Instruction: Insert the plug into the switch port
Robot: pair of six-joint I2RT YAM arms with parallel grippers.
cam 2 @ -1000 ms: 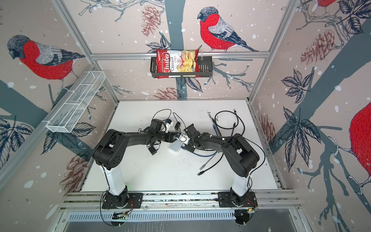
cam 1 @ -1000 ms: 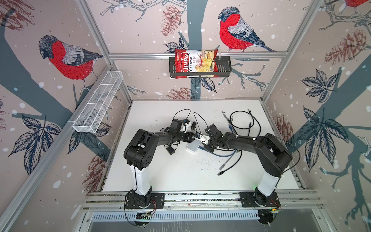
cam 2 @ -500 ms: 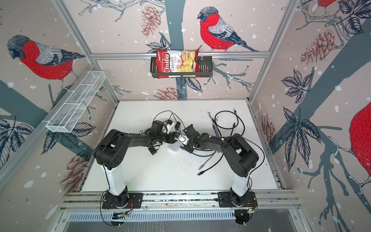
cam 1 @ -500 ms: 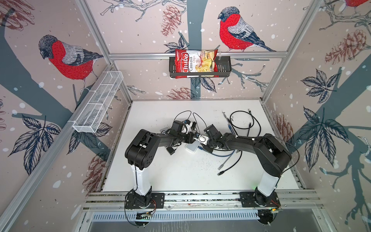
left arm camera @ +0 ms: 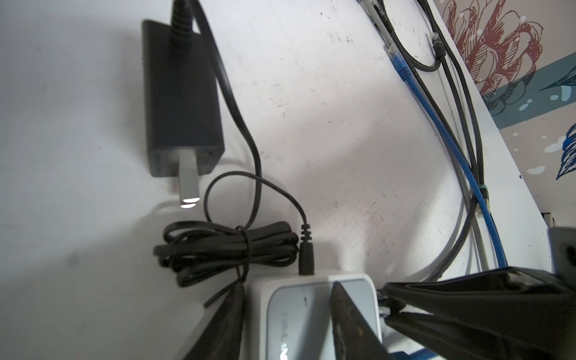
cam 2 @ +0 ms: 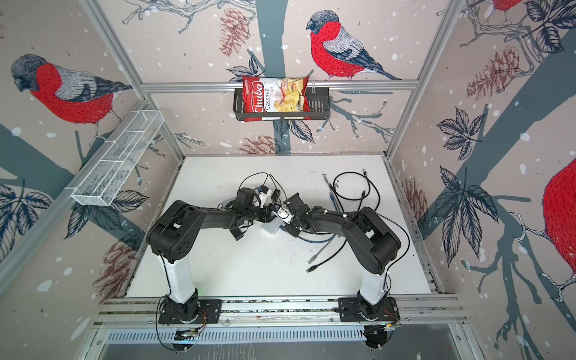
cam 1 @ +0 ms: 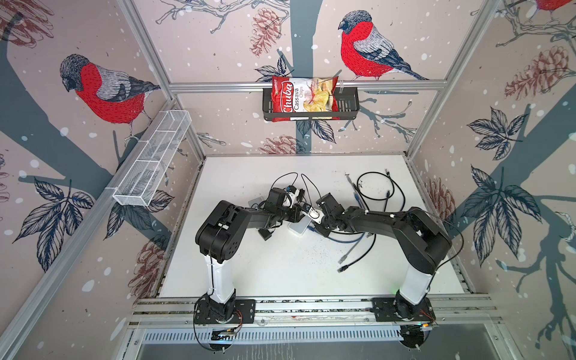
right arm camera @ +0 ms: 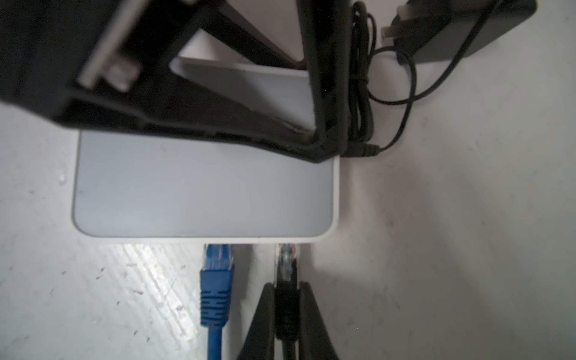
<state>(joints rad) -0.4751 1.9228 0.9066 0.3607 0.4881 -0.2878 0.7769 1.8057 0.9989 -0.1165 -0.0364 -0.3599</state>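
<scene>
At the switch edge, two plugs meet its ports: one blue plug, one black plug clenched in my right gripper. My left gripper straddles the switch, jaws apart.

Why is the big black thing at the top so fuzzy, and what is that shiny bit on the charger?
In the right wrist view the left gripper is very near the lens, so it blurs; the blue plug is sharper. In the left wrist view the charger has a metal prong whose tip glares white, and a soft shadow darkens the table around it.
</scene>
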